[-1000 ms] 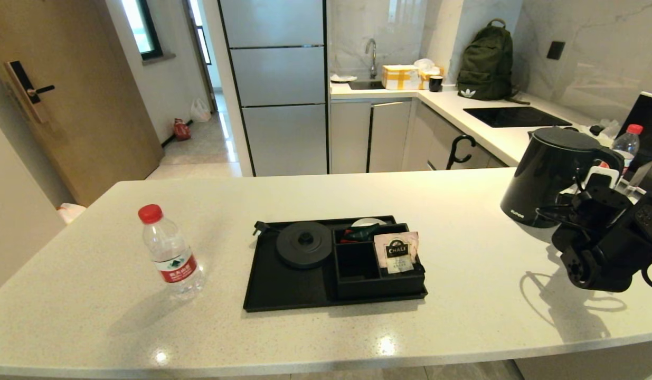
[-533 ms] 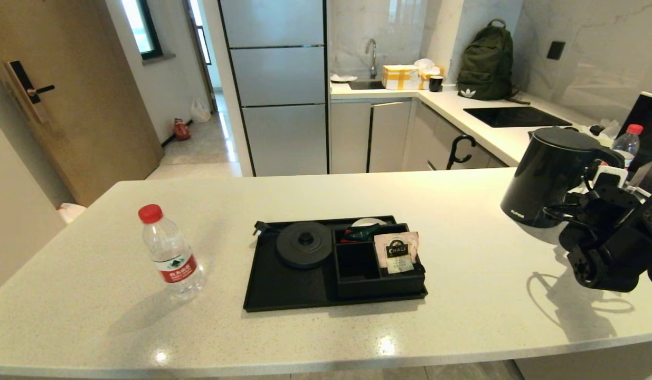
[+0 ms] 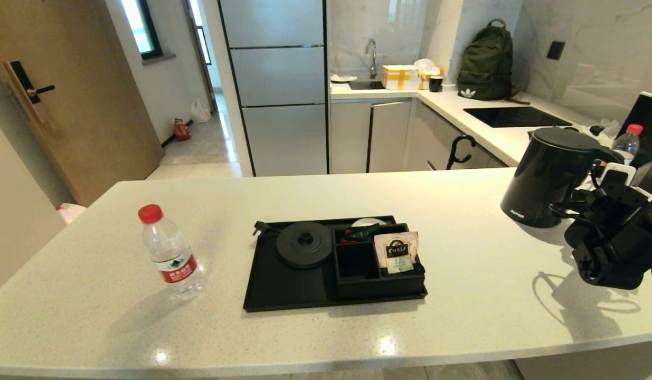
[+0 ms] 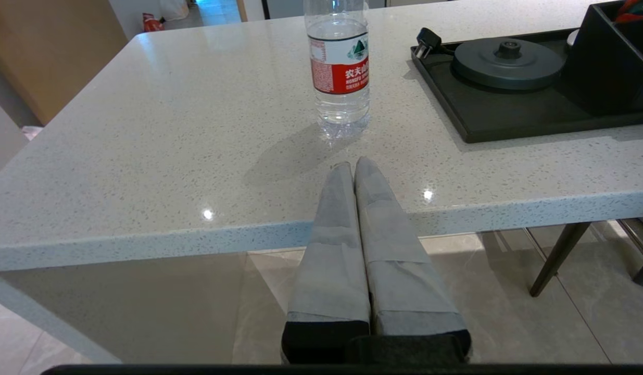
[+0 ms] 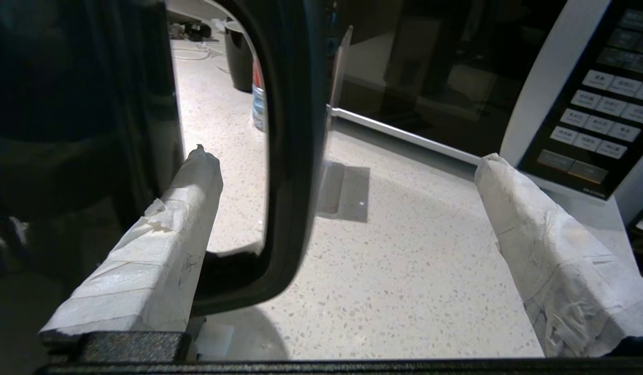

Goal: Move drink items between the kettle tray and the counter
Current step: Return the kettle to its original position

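The black kettle (image 3: pixel 550 177) stands on the white counter (image 3: pixel 463 295) at the right, off the black tray (image 3: pixel 283 287). My right gripper (image 3: pixel 589 203) (image 5: pixel 347 161) is open at its handle (image 5: pixel 287 156). The handle lies between the fingers, close to one finger (image 5: pixel 196 187), which sits by the gap between handle and body; the other finger is well apart. The water bottle (image 3: pixel 170 253) (image 4: pixel 339 67) stands upright on the counter left of the tray. The pinkish sachet (image 3: pixel 397 252) rests on the tray's compartment box. My left gripper (image 4: pixel 354 165) is shut and empty by the counter's front edge, short of the bottle.
The round kettle base (image 3: pixel 304 244) (image 4: pixel 508 57) on the tray is bare. A second red-capped bottle (image 3: pixel 626 140) and a microwave (image 5: pixel 587 94) stand behind the kettle. A backpack (image 3: pixel 487 63) sits on the far counter.
My right arm has shifted a little to the right beside the kettle's handle. The kettle, bottle, sachet and tray have not moved.
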You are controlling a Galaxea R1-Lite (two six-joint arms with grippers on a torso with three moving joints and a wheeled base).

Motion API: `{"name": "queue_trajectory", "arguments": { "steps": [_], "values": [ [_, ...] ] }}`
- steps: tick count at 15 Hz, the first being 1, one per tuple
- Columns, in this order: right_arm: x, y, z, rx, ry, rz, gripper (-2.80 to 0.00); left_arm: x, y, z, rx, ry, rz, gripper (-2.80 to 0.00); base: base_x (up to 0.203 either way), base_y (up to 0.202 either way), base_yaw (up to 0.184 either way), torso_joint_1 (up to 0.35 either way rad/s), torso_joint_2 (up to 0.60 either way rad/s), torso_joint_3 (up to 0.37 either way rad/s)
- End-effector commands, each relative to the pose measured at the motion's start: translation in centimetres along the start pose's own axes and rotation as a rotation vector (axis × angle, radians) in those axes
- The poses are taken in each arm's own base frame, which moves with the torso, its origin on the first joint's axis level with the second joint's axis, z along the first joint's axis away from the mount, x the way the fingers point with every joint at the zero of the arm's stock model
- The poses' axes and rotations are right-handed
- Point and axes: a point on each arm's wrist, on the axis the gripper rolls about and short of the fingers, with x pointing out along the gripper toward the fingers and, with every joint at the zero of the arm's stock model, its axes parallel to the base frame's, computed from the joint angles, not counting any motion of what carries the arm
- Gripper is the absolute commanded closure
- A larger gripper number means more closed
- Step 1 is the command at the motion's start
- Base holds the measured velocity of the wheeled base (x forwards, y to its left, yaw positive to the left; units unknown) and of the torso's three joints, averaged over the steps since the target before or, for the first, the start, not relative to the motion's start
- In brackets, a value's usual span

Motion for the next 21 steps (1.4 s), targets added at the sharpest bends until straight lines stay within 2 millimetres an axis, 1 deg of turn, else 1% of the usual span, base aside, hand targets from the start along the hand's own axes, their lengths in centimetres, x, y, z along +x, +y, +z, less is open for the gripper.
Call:
{"name": "queue_trajectory", "arguments": {
  "steps": [1, 6, 9, 11, 13, 15, 16, 20, 21],
  "values": [
    [0.2, 0.1, 0.2, 0.005, -0.012, -0.006, -2.80, 0.0, 0.0, 0.0, 0.000, 0.001, 0.000, 0.00, 0.000, 0.000, 0.000, 0.000, 0.00, 0.000],
    [0.7, 0.6, 0.0, 0.002, -0.015, -0.007, -2.80, 0.0, 0.0, 0.0, 0.000, -0.001, 0.000, 0.00, 0.000, 0.000, 0.000, 0.000, 0.00, 0.000],
    [1.1, 0.8, 0.5, 0.005, -0.018, -0.008, -2.80, 0.0, 0.0, 0.0, 0.000, -0.001, 0.000, 0.00, 0.000, 0.000, 0.000, 0.000, 0.00, 0.000],
    [1.8, 1.0, 0.9, 0.004, -0.020, -0.011, -2.80, 0.0, 0.0, 0.0, 0.000, 0.001, 0.000, 0.00, 0.000, 0.000, 0.000, 0.000, 0.00, 0.000],
    [1.9, 1.0, 0.8, 0.000, -0.017, -0.010, -2.80, 0.0, 0.0, 0.0, 0.000, 0.001, 0.000, 0.00, 0.000, 0.000, 0.000, 0.000, 0.00, 0.000],
    [2.7, 1.2, 0.8, 0.004, -0.023, -0.013, -2.80, 0.0, 0.0, 0.0, 0.000, 0.001, 0.001, 0.00, 0.000, 0.000, 0.000, 0.000, 0.00, 0.000],
    [2.8, 1.4, 0.6, -0.001, -0.017, -0.012, -2.80, 0.0, 0.0, 0.0, 0.002, 0.001, 0.000, 0.00, 0.000, 0.000, 0.000, 0.000, 0.00, 0.000],
    [3.4, 1.6, 0.6, 0.000, -0.021, -0.012, -2.80, 0.0, 0.0, 0.0, 0.000, -0.001, 0.000, 0.00, 0.000, 0.000, 0.000, 0.000, 0.00, 0.000],
    [3.8, 1.6, 0.7, 0.000, -0.021, -0.017, -2.80, 0.0, 0.0, 0.0, 0.000, -0.001, 0.000, 0.00, 0.000, 0.000, 0.000, 0.000, 0.00, 0.000]
  ]
}}
